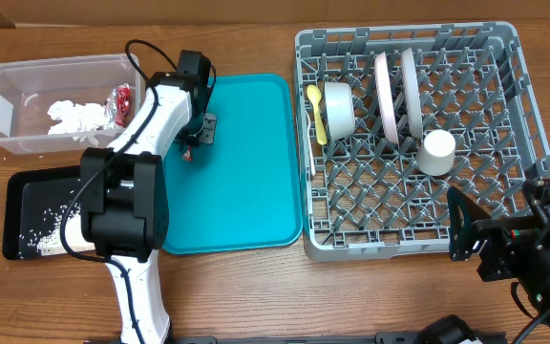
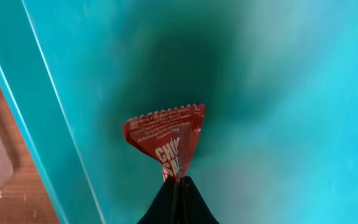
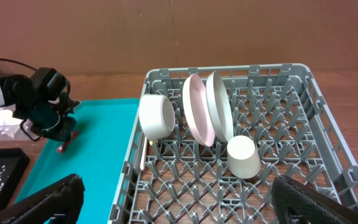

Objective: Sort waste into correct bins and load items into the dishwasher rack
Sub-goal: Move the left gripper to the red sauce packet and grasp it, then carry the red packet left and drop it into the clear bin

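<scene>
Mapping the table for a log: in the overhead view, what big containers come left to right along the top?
Clear rectangular plastic tub → teal plastic serving tray → large grey pegged dishwasher rack.

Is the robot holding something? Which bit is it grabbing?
The left hand pinches a red packet by its narrow bottom end, over the teal tray. The right hand is open, holding nothing.

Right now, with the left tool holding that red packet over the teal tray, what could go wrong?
The left tool pinches the red packet only at its narrow corner, so it may slip onto the teal tray. The hanging packet could also catch the clear tub wall on the way over.
</scene>
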